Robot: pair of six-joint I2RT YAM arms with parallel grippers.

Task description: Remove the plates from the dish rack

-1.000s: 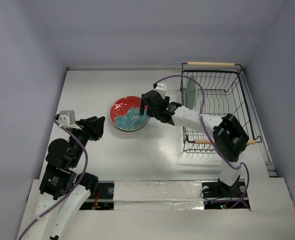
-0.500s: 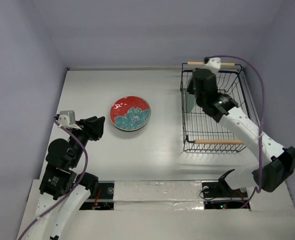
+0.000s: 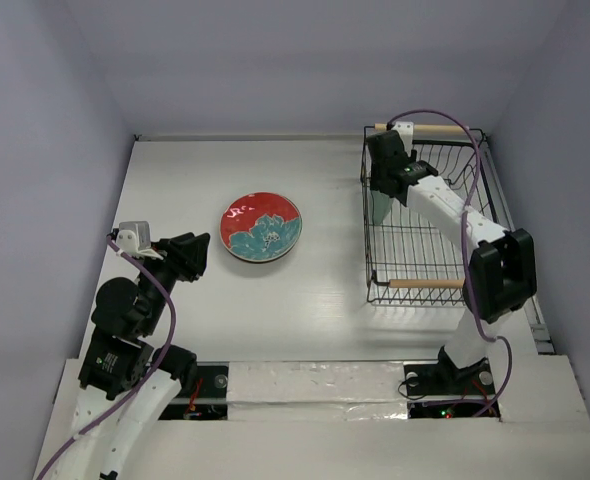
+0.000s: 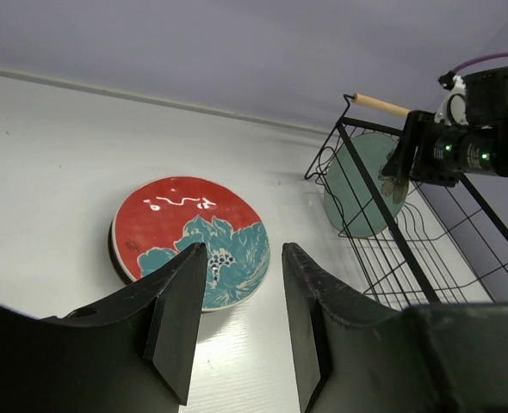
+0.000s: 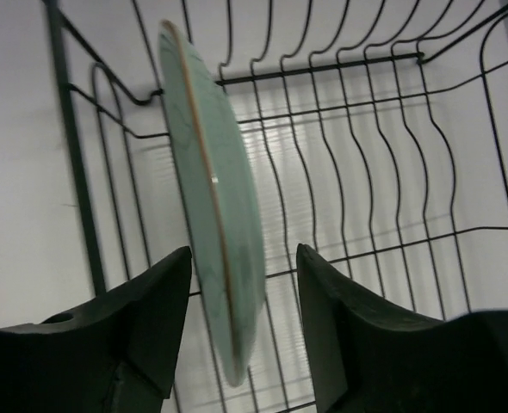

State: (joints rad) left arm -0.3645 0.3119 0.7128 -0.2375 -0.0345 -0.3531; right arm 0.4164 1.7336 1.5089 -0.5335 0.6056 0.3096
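Observation:
The red plate with teal flowers [image 3: 262, 226] lies flat on the table left of the dish rack [image 3: 430, 284]; it also shows in the left wrist view [image 4: 189, 232]. A pale green plate [image 3: 379, 203] stands on edge in the rack's back left corner [image 4: 366, 185] [image 5: 211, 189]. My right gripper [image 3: 383, 178] is open, its fingers [image 5: 142, 318] on either side of this plate's rim without closing on it. My left gripper [image 3: 197, 255] is open and empty, near the table's left side, facing the red plate. No other plates are in view.
The black wire rack [image 4: 383, 206] has wooden rod handles at its far end [image 3: 435, 128] and near end. Its wire slots [image 5: 323, 69] behind the green plate hold nothing. Walls close the table at the back and sides.
My right arm left the red plate on the table, swung right to the rack and came down over the pale green plate. The left arm has not moved.

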